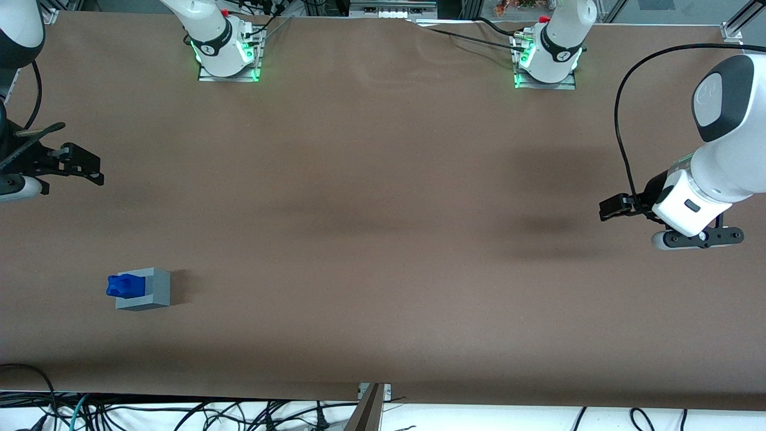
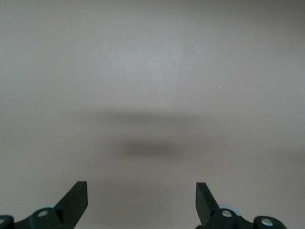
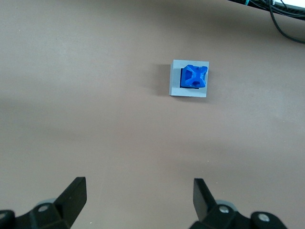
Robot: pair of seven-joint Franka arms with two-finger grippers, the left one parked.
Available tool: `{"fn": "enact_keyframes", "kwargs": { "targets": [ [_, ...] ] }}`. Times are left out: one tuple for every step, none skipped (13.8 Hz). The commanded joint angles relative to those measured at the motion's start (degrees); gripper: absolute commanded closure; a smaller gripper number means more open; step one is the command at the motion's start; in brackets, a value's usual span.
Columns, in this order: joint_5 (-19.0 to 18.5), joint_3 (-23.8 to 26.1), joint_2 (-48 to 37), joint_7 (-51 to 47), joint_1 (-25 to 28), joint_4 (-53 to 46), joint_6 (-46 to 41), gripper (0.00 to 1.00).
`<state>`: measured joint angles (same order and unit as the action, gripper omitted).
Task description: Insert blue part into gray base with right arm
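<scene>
The blue part (image 1: 122,285) sits in the recessed opening of the gray base (image 1: 152,293) and sticks out of it toward the working arm's end of the table. The pair lies on the brown table, near the front camera. My right gripper (image 1: 84,164) hovers farther from the front camera than the base, well apart from it. In the right wrist view the gripper (image 3: 138,195) is open and empty, with the blue part (image 3: 194,76) nested in the gray base (image 3: 175,81) some way ahead of the fingertips (image 3: 76,191).
The two arm bases (image 1: 227,54) stand at the table edge farthest from the front camera. Loose cables (image 1: 179,416) hang below the table's front edge and show in the right wrist view (image 3: 286,19). The parked arm (image 1: 700,197) is at its own end.
</scene>
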<state>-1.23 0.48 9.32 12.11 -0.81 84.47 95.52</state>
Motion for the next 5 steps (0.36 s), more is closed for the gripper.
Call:
{"fn": "enact_keyframes", "kwargs": {
  "targets": [
    [-0.5,0.8,-0.5,-1.2,-0.6,0.2,0.1,0.01],
    [-0.4,0.8,-0.3,-1.5,-0.6,0.1,0.2,0.01],
    [-0.4,0.8,-0.3,-1.6,-0.6,0.1,0.2,0.01],
    [-0.3,0.8,-0.3,-1.7,-0.6,0.1,0.2,0.01],
    [-0.3,0.8,-0.3,-1.7,-0.6,0.1,0.2,0.0]
  ]
}}
